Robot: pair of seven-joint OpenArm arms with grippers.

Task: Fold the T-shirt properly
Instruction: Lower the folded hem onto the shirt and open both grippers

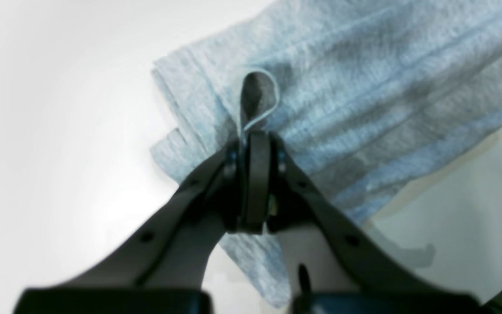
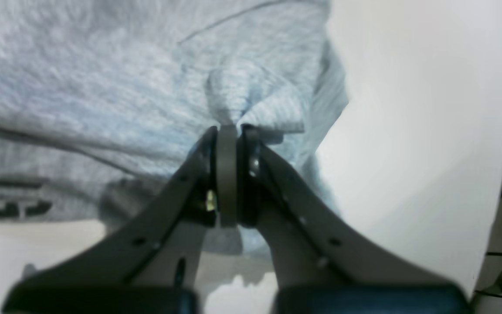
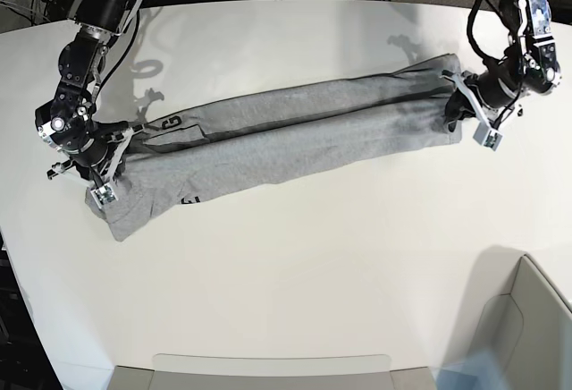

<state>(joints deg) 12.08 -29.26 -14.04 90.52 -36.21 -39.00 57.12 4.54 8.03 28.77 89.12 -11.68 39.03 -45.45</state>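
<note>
One heather-grey T-shirt (image 3: 286, 135) lies on a white table (image 3: 295, 274), stretched into a long narrow band running from the near left to the far right of the overhead view. It is already folded lengthwise, with a seam-like crease down its middle and bits of black lettering showing near its left end. Two robot arms hold it, one at each end. The left gripper (image 1: 257, 135) is clenched on a small loop of cloth at the right end of the band, where several layers stack up. The right gripper (image 2: 228, 128) is pinched tight on a bunched pucker of fabric at the left end.

Risks, as a judgement: each pinch catches only a small nip of cloth, so pulling the ends further apart could tear the fabric free. The grip may also hold only some layers, so lifting could let the lower ones sag and undo the lengthwise fold. Uneven motion between the arms could twist the band.

Count: one T-shirt, two grippers, one table
</note>
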